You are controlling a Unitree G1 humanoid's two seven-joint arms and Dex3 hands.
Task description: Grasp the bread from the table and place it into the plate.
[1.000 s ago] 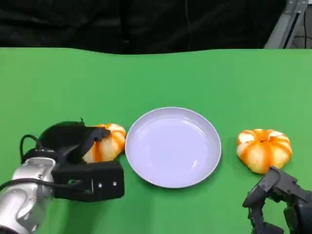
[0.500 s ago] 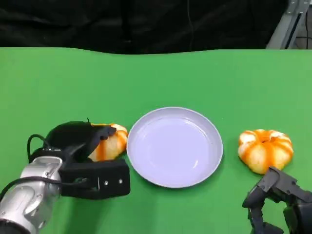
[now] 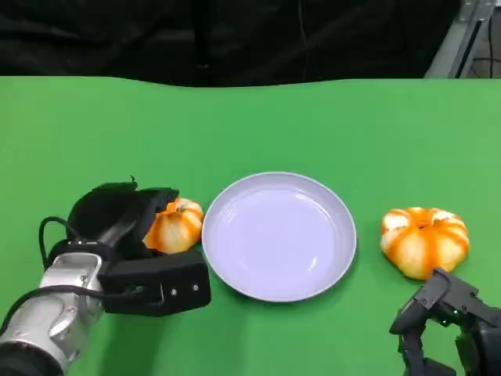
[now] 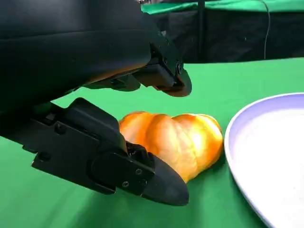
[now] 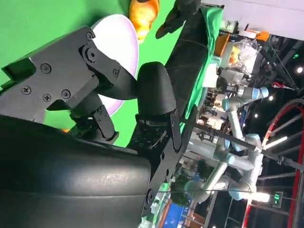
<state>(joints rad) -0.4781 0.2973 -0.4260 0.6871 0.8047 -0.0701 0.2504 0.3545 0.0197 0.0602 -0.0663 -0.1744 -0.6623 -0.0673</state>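
Cupping bread [image 3: 174, 228] – left hand [image 3: 125, 221] (fingers apart).

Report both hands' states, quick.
Left hand: fingers around the left bread, grip not confirmed, cannot be told.
Right hand: holds nothing, fingers apart, open.

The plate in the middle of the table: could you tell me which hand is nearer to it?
Left. The left hand sits just beside the plate, around one bread; the right hand is further off.
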